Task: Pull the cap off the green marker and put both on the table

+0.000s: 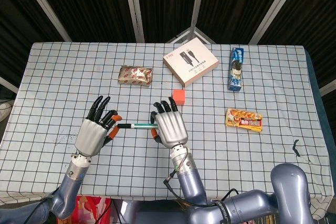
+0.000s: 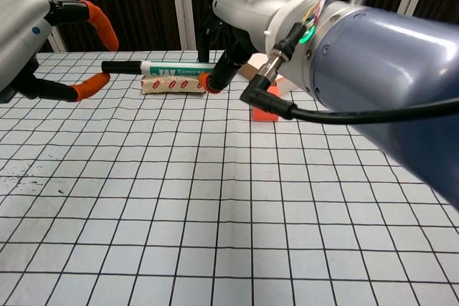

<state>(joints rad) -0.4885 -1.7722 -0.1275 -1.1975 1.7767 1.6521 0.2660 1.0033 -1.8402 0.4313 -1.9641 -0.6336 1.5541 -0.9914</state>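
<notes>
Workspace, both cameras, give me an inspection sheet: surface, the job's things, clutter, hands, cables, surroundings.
Surface: table under a white cloth with a black grid; a small dark mark near its right edge.
Job's things: green marker held level above the table, dark cap on its left end, not visibly pulled off.
Clutter: white cable box, orange cube, foil snack pack, blue packet, orange snack packet.
Hands: right hand grips the marker barrel; left hand has orange-tipped fingers spread either side of the cap, contact unclear.
Cables: black cable and coloured wires at the right wrist.
Surroundings: dark curtain with white poles.
</notes>
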